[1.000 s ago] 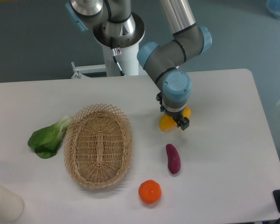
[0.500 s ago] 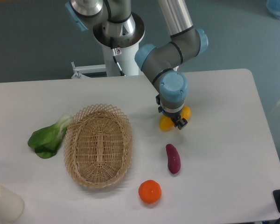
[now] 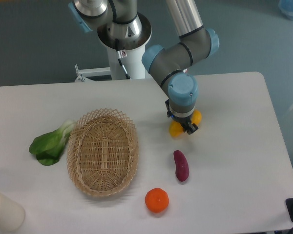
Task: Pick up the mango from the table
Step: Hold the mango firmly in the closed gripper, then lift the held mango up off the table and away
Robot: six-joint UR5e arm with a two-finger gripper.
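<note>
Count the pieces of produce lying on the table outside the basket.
4: mango under the hand, sweet potato right of the basket, orange near the front edge, bok choy at left.

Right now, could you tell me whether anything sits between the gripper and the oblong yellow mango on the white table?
Nothing visible does. The gripper is directly over the oblong yellow mango, hiding its middle, with yellow showing on both sides. Whether the fingers grip it cannot be seen. The dark purple sweet potato lies apart, nearer the camera, on the white table.

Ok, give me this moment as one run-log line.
phase: grasping | gripper: down over mango, grip state unclear | mango: lift-off from table unclear | basket: empty
</note>
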